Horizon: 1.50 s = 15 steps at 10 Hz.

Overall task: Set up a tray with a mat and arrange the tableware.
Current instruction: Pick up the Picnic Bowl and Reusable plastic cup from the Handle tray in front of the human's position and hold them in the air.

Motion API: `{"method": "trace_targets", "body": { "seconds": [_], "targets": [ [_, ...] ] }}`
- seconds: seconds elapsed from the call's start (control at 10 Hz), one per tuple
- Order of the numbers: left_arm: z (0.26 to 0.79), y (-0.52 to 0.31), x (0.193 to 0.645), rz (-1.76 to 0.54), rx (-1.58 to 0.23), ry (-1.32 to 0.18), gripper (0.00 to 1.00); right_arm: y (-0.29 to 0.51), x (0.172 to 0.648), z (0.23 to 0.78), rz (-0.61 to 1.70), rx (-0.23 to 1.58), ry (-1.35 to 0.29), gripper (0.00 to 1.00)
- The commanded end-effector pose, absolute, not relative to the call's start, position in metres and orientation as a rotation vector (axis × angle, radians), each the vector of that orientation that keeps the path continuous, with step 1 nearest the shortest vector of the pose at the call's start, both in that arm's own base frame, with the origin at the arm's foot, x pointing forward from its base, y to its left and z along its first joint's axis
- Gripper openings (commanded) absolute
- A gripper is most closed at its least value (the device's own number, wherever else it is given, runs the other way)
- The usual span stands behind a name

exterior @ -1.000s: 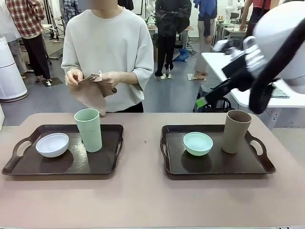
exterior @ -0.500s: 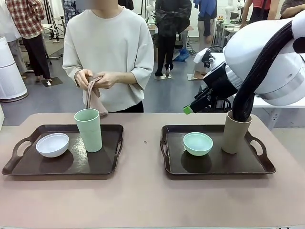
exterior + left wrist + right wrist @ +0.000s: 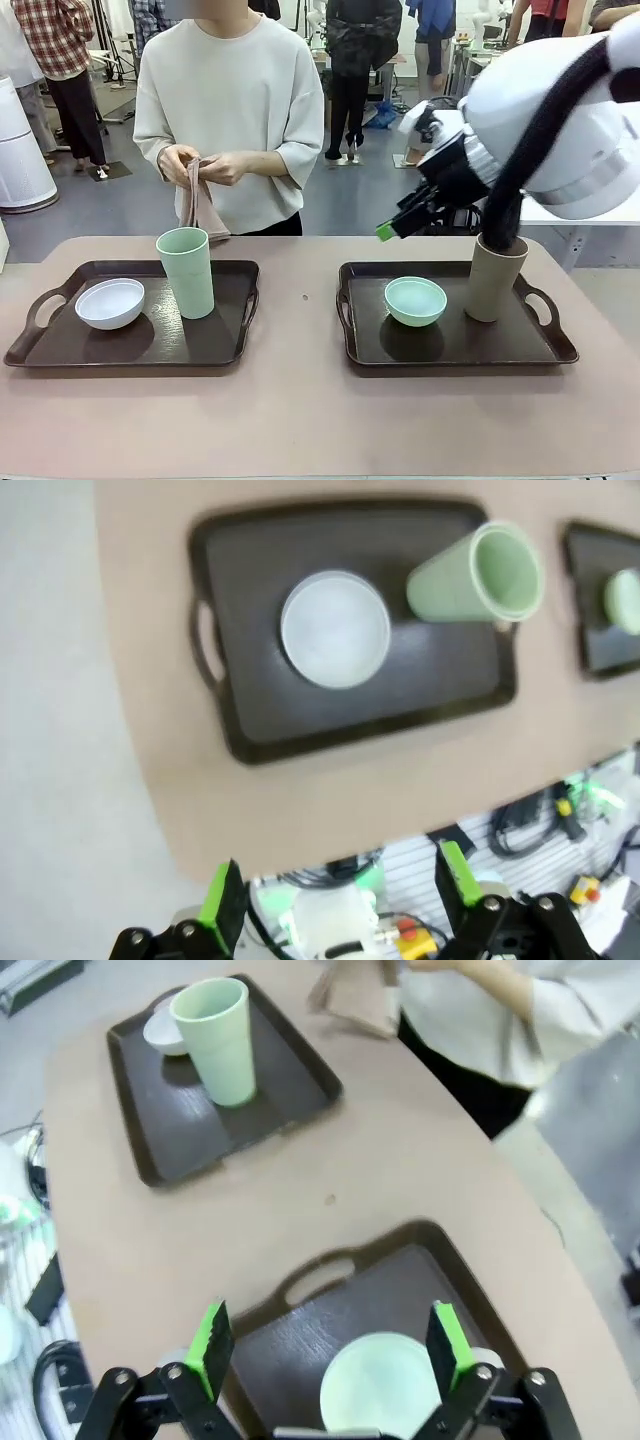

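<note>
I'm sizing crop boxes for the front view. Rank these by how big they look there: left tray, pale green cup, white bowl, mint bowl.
1. left tray, by far the largest.
2. pale green cup.
3. white bowl and mint bowl: they look about alike, so I won't rank them.

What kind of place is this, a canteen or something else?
Probably a robotics lab or test hall: a white robot arm reaches over a table with two trays, cables and electronics sit below its near edge, and other people stand on the open floor behind.
</note>
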<state>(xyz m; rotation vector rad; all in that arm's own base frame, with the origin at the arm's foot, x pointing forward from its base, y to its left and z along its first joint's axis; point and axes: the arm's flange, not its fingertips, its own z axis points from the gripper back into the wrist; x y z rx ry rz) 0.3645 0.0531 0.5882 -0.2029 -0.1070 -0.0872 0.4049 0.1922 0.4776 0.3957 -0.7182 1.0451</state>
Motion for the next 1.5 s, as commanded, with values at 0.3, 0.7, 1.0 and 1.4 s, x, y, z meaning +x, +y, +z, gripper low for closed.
{"method": "trace_targets", "body": {
  "seconds": [0.3, 0.7, 1.0, 1.4],
  "targets": [
    [0.541, 0.034, 0.401, -0.038, 0.019, -0.283, 1.00, 0.296, 0.493, 0.390, 1.326, 0.710, -0.800, 1.00],
    [0.492, 0.033, 0.430, -0.042, -0.122, -0.269, 1.00, 0.346, 0.506, 0.366, 1.449, 0.727, -0.733, 1.00],
    [0.484, 0.031, 0.426, -0.031, -0.096, -0.250, 1.00, 0.348, 0.499, 0.359, 1.447, 0.740, -0.727, 1.00],
    [0.483, 0.028, 0.430, -0.032, -0.125, -0.251, 1.00, 0.349, 0.500, 0.363, 1.433, 0.729, -0.736, 1.00]
  ]
}}
